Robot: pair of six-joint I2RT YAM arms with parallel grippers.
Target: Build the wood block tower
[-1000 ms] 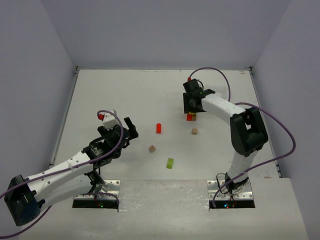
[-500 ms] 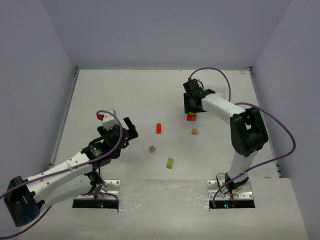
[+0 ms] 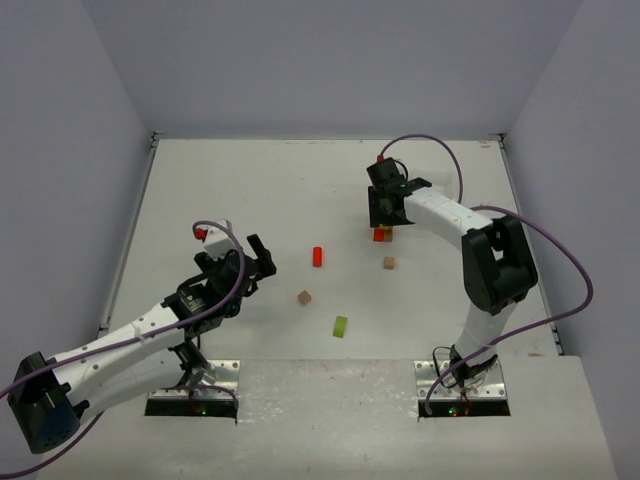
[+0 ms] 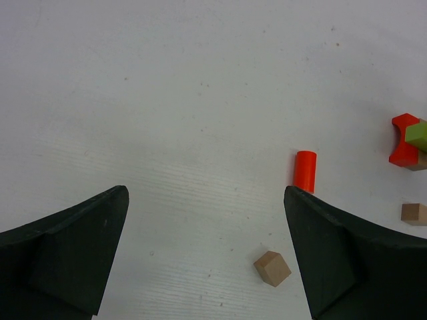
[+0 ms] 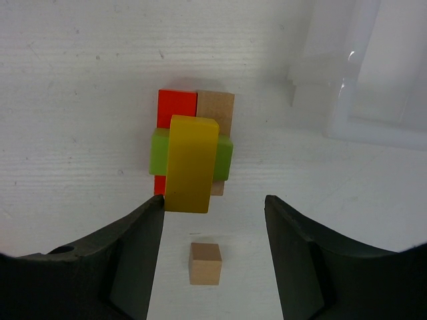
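My right gripper (image 5: 213,203) hung over the tower (image 3: 382,235) with its jaws apart and nothing held between them. The yellow bar (image 5: 192,163) lay between the fingers on top of the stack. There was a plain gap on its right side, but the left finger (image 5: 143,233) was just beside its near corner, and I could not tell whether they touched. The bar rested across a green block (image 5: 225,160), with a red block (image 5: 176,107) and a brown block (image 5: 216,110) under that. The bar stuck out past the green one at both ends, more on the near end, so I judged it not very stable. To finish this step well, I thought I should lift the wrist straight up, with no sideways drift toward the left finger, and turn away only when the fingers were above the bar. A small cube (image 5: 205,263) lay on the table (image 3: 250,190) just in front of the tower. Well apart from it, my left gripper (image 4: 205,200) hovered wide open and empty, with a red cylinder (image 4: 305,171) near its right finger and another cube (image 4: 272,268) close by. A green piece (image 3: 341,326) lay nearer to the bases, and I judged these loose blocks were yet to be stacked.
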